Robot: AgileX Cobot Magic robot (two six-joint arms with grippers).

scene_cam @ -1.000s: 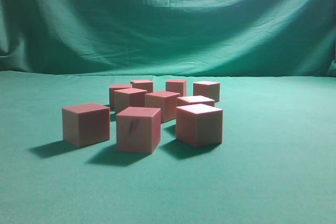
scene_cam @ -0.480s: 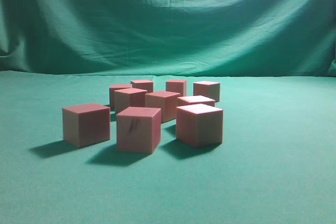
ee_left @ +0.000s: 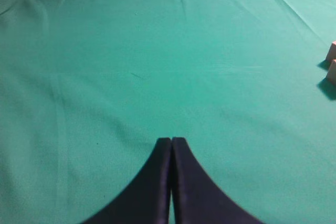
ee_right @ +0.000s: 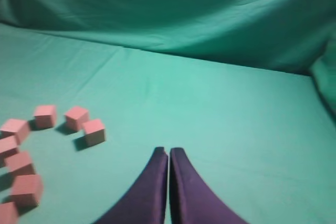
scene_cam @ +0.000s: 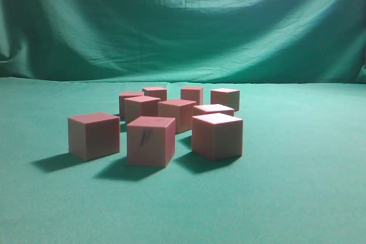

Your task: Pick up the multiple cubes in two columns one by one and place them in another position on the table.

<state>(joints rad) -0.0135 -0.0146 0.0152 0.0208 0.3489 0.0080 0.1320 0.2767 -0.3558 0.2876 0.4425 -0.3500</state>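
I am looking at 10 cubes (scene_cam: 151, 140) sitting in a loose cluster near the middle of the bench (scene_cam: 297, 198), resting flat on the green cloth, none stacked. The nearest one is showing a dark smudge on its front face. They are looking like plain, rigid blocks with matte faces, probably light and not fragile, so I am judging that a pinch across 2 opposite flat sides, low enough to be square on the faces, would hold without slipping. The rear cubes are standing close together, so I am expecting the outer ones to give more room for fingers.

The left end effector (ee_left: 171, 141) is hovering over bare cloth with its fingers pressed together and holding nothing; only the edges of 2 cubes are peeking in at the far right of its view, well apart from it. The right end effector (ee_right: 168, 151) is likewise pressed together and empty, with the cluster lying off to its left, the nearest cube (ee_right: 94, 131) still clear of the fingertips.
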